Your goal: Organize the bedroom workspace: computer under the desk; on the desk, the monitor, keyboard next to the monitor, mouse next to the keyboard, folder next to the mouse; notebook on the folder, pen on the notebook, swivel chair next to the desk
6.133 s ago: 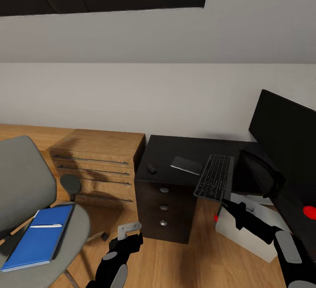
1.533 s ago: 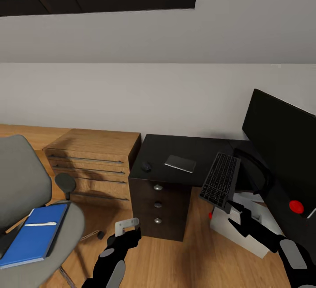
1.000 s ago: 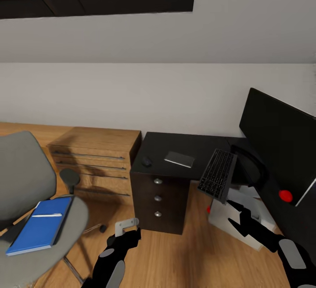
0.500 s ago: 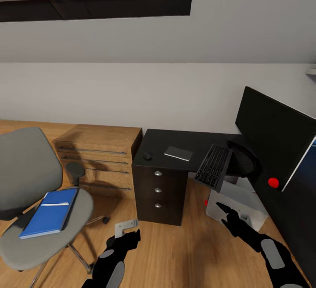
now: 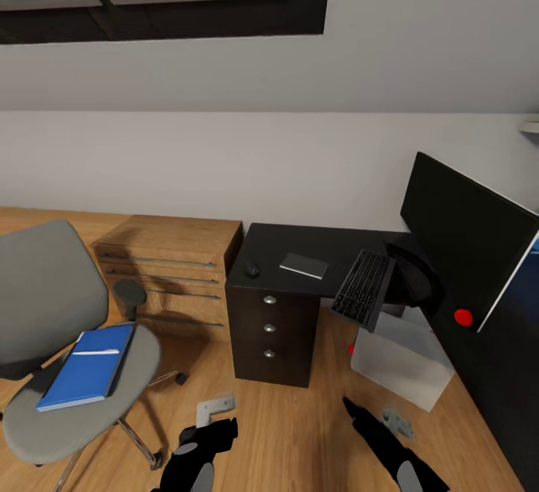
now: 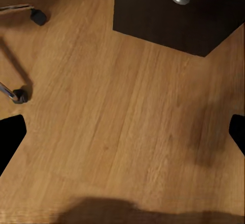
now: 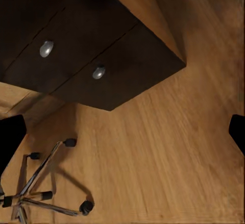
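The grey swivel chair [image 5: 45, 305] stands at the left with the blue folder [image 5: 86, 368] on its seat and the white pen [image 5: 95, 352] on the folder. On the black desk [image 5: 299, 246] lie the mouse [image 5: 252, 270] and the grey notebook [image 5: 303, 265]. The keyboard [image 5: 364, 290] lies tilted across the desk's inner edge, its near end overhanging the computer [image 5: 400, 357]. At the right the monitor [image 5: 464, 248] stands on the desk. My left gripper [image 5: 213, 423] [image 6: 122, 139] and right gripper [image 5: 367, 415] [image 7: 122, 132] hang low over the floor, both open and empty.
A light-wood dresser [image 5: 172, 263] stands between chair and desk. The desk's drawer block [image 5: 268, 327] [image 6: 173, 9] [image 7: 76, 55] faces me across wooden floor [image 5: 299, 432]. The chair's star base and castors [image 7: 46, 188] [image 6: 37, 15] spread at the left.
The view has pulled back and the whole picture shifted. My right gripper, earlier at the keyboard's near end, has dropped away from it toward the floor; the keyboard stays on the desk edge.
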